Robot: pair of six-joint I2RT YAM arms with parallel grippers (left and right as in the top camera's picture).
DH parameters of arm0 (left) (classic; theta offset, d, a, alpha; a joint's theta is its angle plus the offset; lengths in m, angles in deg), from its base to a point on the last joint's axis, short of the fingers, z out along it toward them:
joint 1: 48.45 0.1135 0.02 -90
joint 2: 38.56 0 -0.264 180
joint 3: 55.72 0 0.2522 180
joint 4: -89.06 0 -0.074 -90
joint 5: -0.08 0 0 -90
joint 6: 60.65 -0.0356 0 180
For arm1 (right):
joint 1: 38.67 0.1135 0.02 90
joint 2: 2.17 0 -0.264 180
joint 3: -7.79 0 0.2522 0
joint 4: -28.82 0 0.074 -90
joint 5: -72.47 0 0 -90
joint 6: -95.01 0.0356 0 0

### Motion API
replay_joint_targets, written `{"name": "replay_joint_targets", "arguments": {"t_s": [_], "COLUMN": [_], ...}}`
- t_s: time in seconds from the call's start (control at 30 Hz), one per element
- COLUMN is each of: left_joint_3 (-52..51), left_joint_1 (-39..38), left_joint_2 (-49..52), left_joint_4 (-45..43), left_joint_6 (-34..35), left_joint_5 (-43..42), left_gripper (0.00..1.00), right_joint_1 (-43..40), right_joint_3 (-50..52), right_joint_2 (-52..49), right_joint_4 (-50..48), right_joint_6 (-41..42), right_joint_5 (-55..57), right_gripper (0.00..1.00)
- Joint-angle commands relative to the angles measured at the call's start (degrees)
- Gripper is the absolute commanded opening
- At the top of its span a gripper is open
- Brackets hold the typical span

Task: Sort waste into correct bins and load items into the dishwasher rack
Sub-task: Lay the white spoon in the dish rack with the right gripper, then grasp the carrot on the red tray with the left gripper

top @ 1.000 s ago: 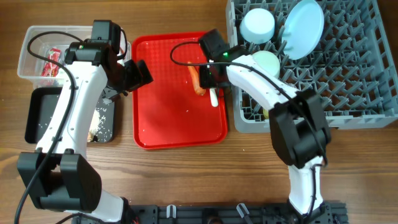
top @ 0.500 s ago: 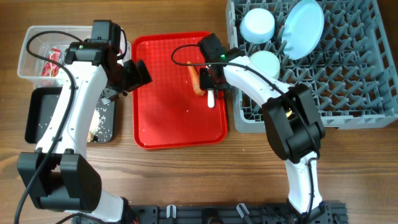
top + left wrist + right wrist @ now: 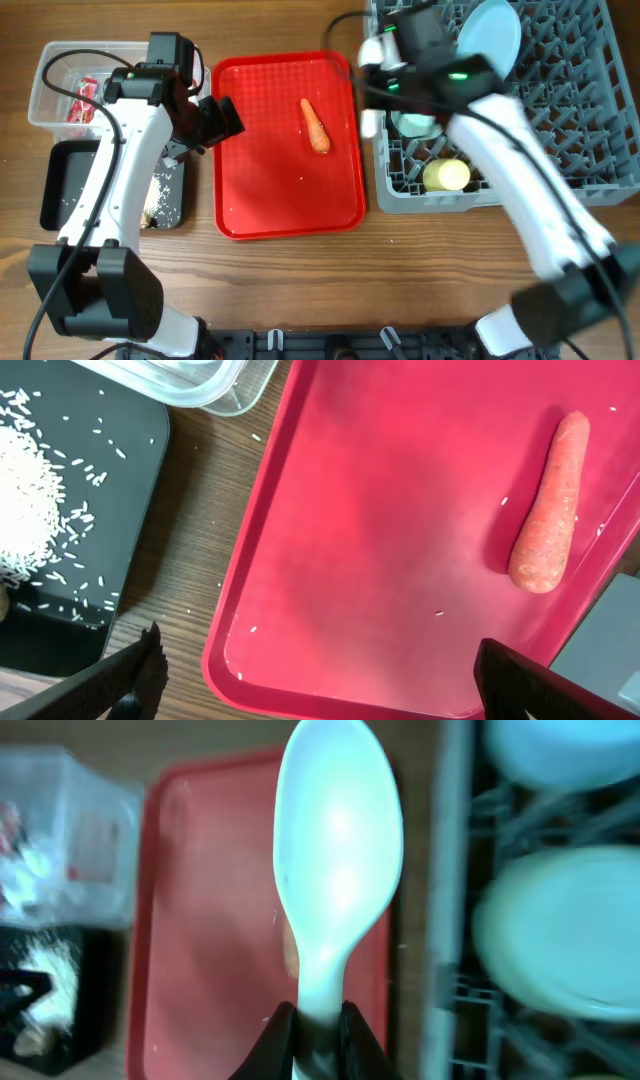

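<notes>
1. White spoon (image 3: 338,850) is pinched by its handle in the right gripper (image 3: 318,1025). The fingers (image 3: 283,1032) are tight on it, and the scoop end sticks straight out past the tips. My guess is it's held by the thin end so it can be slotted down among the pegs.
2. The rack (image 3: 560,150) sits just off one side of those fingers and the red tray (image 3: 260,190) off the other. So the spoon hangs roughly over the rack's edge, which looks like mid-carry, not set down yet.
3. The left gripper (image 3: 320,695) has its fingers wide apart with nothing between them, hovering over the red tray's edge. The carrot (image 3: 548,510) lies out ahead of the tips, toward one finger's side. It's probably the next grab, since it's the only big bit of waste left there.
4. Rice (image 3: 30,500) is off the other finger's side, in the black tray (image 3: 140,480).
5. Count:
   - one spoon
   - one carrot
   - two bins: the tub (image 3: 90,47) and the black tray
   - one wrapper (image 3: 82,95), in the tub
   - one rack, holding one plate (image 3: 492,40), one blue bowl (image 3: 560,745), one green bowl (image 3: 560,935) and one cup (image 3: 447,175)
</notes>
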Motion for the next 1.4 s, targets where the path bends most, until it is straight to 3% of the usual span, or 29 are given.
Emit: {"name": "replay_joint_targets", "arguments": {"t_s": [0.0,0.2,0.3,0.33,0.37,0.4,0.43,0.47,0.6,0.67,0.77,0.8,0.9,1.0,1.07,1.23,1.27,1.3,1.33,1.37], "left_joint_3": [0.13,0.13,0.13,0.13,0.13,0.13,0.13,0.13,0.13,0.13,0.13,0.15,0.15,0.15,0.15,0.15,0.15,0.15,0.15,0.15], "left_joint_1": [0.13,0.07,0.07,0.07,0.07,-0.04,-0.28,-0.44,-4.76,-8.83,-15.96,-19.87,-23.89,-25.77,-26.25,-26.23,-26.23,-26.23,-26.23,-26.23], "left_joint_2": [-0.2,-0.2,-0.2,-0.2,-0.2,-0.2,-0.2,-0.2,-0.2,-0.2,1.38,4.2,10.19,17.75,21.35,25.0,25.0,25.0,25.0,25.0], "left_joint_4": [-0.13,0.09,-0.15,-0.15,-0.13,-0.22,-0.52,-0.74,-4.24,-7.41,-13.94,-17.09,-22.27,-28.09,-30.62,-31.26,-31.08,-30.93,-30.82,-30.77], "left_joint_6": [0.55,0.79,1.22,1.46,2.47,2.71,2.71,2.69,3.08,6.38,13.64,20.09,26.58,27.5,23.26,19.91,19.91,19.91,19.91,19.91], "left_joint_5": [0.52,0.04,-0.07,-0.37,-0.37,-0.55,-0.55,-0.55,-0.59,-0.57,0.7,4.85,8.76,8.63,8.48,8.72,8.94,9.11,9.14,9.14], "left_gripper": [1.0,1.0,1.0,1.0,1.0,1.0,1.0,1.0,1.0,1.0,1.0,0.97,0.96,0.99,1.0,0.99,0.95,0.81,0.58,0.45], "right_joint_1": [-8.24,-22.08,-26.38,-26.71,-26.69,-26.69,-26.69,-26.69,-26.73,-26.75,-26.75,-26.75,-26.75,-26.75,-26.75,-26.75,-26.75,-26.75,-26.75,-26.75], "right_joint_3": [-0.72,4.92,10.47,11.89,13.05,14.73,15.34,15.54,14.64,12.96,11.3,11.3,11.3,11.3,11.3,11.3,11.3,11.3,11.3,11.3], "right_joint_2": [4.31,2.97,2.97,2.95,2.95,2.95,2.95,2.95,3.96,6.82,12.13,15.61,20.04,22.12,22.29,22.23,22.23,22.23,22.23,22.23], "right_joint_4": [2.82,6.36,6.27,5.77,4.94,2.69,2.14,2.03,1.62,1.64,1.62,1.77,2.23,3.39,5.05,7.02,7.02,6.99,6.99,6.99], "right_joint_6": [1.81,13.07,28.7,31.93,33.86,34.77,34.73,34.67,26.08,19.28,9.97,6.01,3.93,3.91,3.91,3.87,3.87,3.91,3.89,3.89], "right_joint_5": [6.29,9.07,9.11,9.09,9.09,8.39,8.0,8.0,7.06,6.97,7.17,7.43,7.37,7.37,7.34,7.37,7.34,7.37,7.34,7.34], "right_gripper": [0.04,0.04,0.04,0.1,0.35,0.79,0.92,0.98,1.0,1.0,1.0,1.0,1.0,1.0,1.0,1.0,1.0,1.0,1.0,1.0]}}
